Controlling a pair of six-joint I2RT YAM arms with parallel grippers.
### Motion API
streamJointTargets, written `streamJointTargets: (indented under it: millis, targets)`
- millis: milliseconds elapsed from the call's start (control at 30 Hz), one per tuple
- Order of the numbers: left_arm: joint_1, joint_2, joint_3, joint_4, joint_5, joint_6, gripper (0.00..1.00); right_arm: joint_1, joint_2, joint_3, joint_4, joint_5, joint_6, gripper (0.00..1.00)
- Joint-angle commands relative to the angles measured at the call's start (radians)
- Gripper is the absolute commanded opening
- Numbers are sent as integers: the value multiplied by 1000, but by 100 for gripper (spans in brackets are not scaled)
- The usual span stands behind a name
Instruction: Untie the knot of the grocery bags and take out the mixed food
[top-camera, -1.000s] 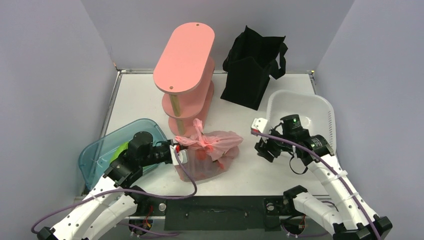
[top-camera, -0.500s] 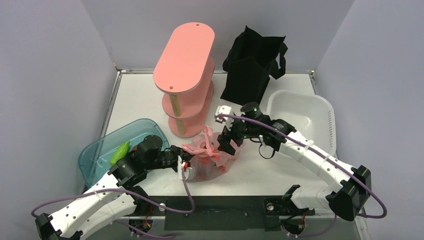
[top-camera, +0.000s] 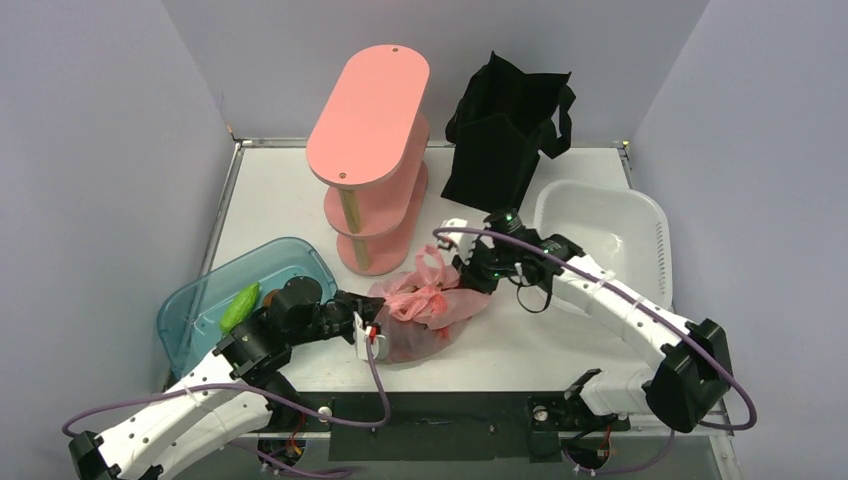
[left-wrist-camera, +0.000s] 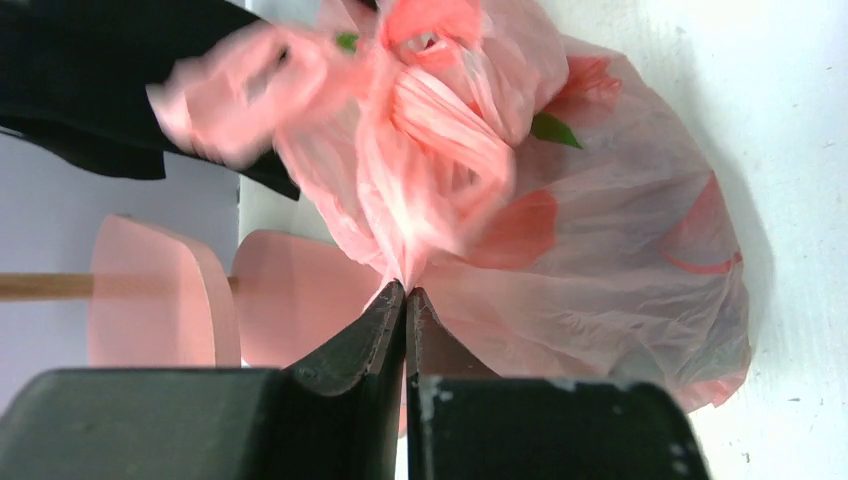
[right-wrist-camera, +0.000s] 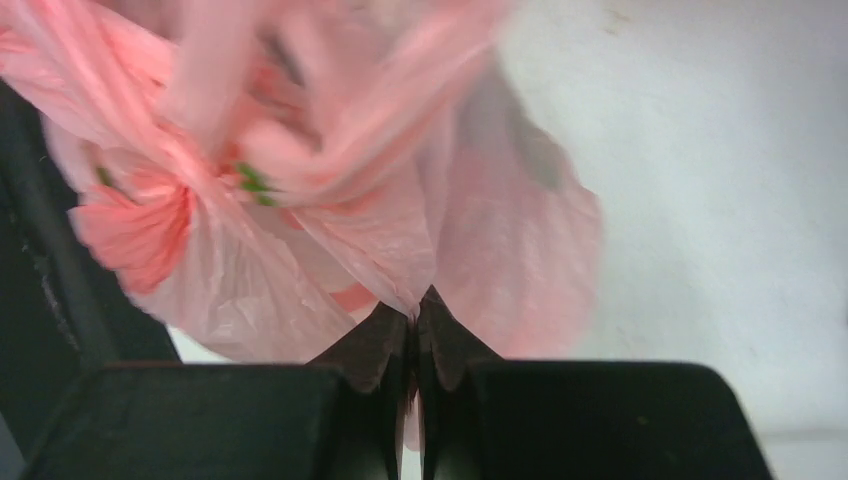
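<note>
1. The pink plastic bag (top-camera: 428, 312) lies on the white surface (top-camera: 290, 200), just below the middle of the overhead view, slumped on its side between the two arms.
2. Its knot (top-camera: 424, 295) is not yet undone. The twisted handles bunch up at the top, with one loop sticking up toward the pink stand.
3. In the left wrist view a bit of green leaf (left-wrist-camera: 555, 128) shows through the thin plastic. I cannot tell whether the red patches are print or fruit.
4. The left gripper (top-camera: 373, 328) comes in from the lower left. Its jaws are closed tight, pinching a fold of the bag at their very tips (left-wrist-camera: 405, 292).
5. The right gripper (top-camera: 464, 272) reaches in from the right, its jaws likewise pressed together on a fold of the plastic (right-wrist-camera: 418, 300) at the bag's upper right side.
6. The black tote (top-camera: 505, 140) stands upright at the back, upper right of centre, well apart from both grippers.
7. The pink tiered stand (top-camera: 368, 115) rises just behind the bag.
8. A white tub (top-camera: 640, 215) sits at the right.
9. A translucent blue bin (top-camera: 200, 300) sits at the lower left, with a green cucumber (top-camera: 241, 305) in it.
</note>
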Motion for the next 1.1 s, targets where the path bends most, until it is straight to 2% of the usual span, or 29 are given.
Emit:
streamJointTargets:
  millis: [0,133,367,567,600,733,800,933,1067]
  targets:
    - [34,-46,-6,20,-63,-13,0,-171,-111,56,-40,50,38,0]
    - [86,-73,0,-56,-28,44,0,-283,-194,34,-47,15,64,0]
    - [240,-170,-101,-245,52,150,0,-338,-253,-98,-88,29,-22,0]
    - [261,-186,-78,-237,113,87,0,-346,-231,-50,-88,-9,-18,2]
    - [261,-175,-66,-228,115,68,0,-337,-228,-20,-87,-12,-8,17]
    - [259,-99,22,-163,155,-53,0,-210,-256,71,-58,43,84,54]
    - [256,-70,66,-120,179,-105,0,-109,-277,90,-18,87,132,62]
    - [247,1,110,-59,199,-160,0,7,-275,82,22,192,155,64]
    - [245,7,117,-59,216,-172,0,17,-242,36,25,223,102,64]
